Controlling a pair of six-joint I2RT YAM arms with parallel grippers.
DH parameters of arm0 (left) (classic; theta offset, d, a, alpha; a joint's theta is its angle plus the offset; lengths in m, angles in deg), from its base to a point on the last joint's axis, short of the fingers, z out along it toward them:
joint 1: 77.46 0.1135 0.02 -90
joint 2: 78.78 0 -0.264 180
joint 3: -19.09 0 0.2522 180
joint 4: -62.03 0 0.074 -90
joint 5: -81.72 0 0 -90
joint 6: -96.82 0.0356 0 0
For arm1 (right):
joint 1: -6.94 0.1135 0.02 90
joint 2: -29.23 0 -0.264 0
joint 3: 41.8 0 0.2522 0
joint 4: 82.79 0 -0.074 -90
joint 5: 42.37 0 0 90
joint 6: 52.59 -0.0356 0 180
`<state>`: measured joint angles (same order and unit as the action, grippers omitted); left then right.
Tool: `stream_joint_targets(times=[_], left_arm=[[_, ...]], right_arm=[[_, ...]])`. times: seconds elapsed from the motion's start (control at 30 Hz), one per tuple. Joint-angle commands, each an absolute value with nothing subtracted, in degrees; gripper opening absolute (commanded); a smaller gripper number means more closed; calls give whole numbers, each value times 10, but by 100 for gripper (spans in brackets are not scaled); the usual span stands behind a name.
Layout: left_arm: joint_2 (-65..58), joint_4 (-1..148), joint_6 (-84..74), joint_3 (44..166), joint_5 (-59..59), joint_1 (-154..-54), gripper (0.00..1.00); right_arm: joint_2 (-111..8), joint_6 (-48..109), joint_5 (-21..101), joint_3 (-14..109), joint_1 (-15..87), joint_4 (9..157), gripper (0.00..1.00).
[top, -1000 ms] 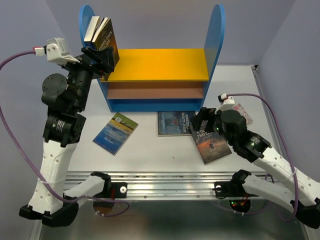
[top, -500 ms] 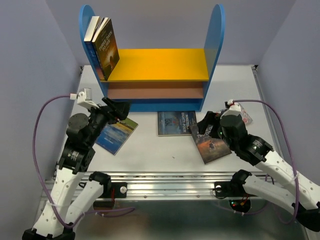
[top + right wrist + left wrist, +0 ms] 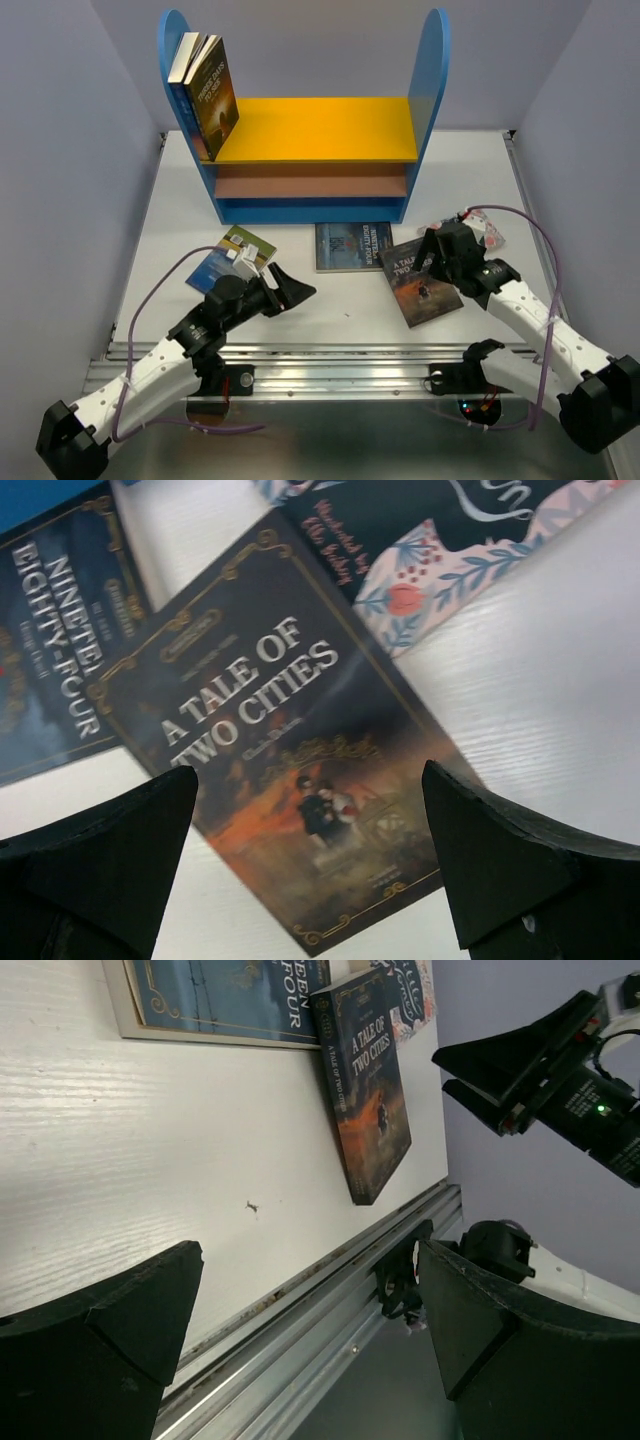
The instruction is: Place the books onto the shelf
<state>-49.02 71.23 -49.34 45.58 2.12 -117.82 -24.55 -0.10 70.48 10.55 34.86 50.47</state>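
Note:
The shelf (image 3: 320, 128) stands at the back with two books (image 3: 205, 95) upright at the left end of its yellow board. Flat on the table lie a green-and-blue book (image 3: 228, 258), Nineteen Eighty-Four (image 3: 352, 245), A Tale of Two Cities (image 3: 420, 288) and a floral-covered book (image 3: 491, 231). My left gripper (image 3: 291, 291) hangs open and empty low over the table's front, aimed right toward A Tale of Two Cities (image 3: 370, 1090). My right gripper (image 3: 430, 252) is open just above A Tale of Two Cities (image 3: 290, 770), its fingers either side of the cover, holding nothing.
The aluminium rail (image 3: 340, 375) runs along the table's front edge, close under my left gripper (image 3: 310, 1330). Nineteen Eighty-Four (image 3: 50, 650) and the floral book (image 3: 440, 550) lie tight against A Tale of Two Cities. Purple walls close in both sides.
My left arm has swung down from the shelf's upper left to low over the table's front. The right gripper has shifted slightly right and lower over A Tale of Two Cities.

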Motion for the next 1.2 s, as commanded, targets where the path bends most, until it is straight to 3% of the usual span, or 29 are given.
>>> stream_joint_targets(times=[0.0, 0.33, 0.53, 0.83, 1.17], left_arm=[[-469, 606, -530, 445, -22, -1202, 99], [-330, 525, -529, 466, -56, -1239, 99], [-248, 475, -529, 481, -60, -1258, 99], [-101, 398, -537, 532, -51, -1278, 99], [63, 363, -560, 620, -91, -1363, 99]], right_arm=[[-256, 33, 642, 96, 288, 550, 100], [-345, 48, 511, 33, 146, 699, 100], [-393, 79, 476, 20, 141, 771, 100], [-393, 62, 224, -48, 141, 870, 100], [-305, -42, 187, -113, 156, 868, 100]])
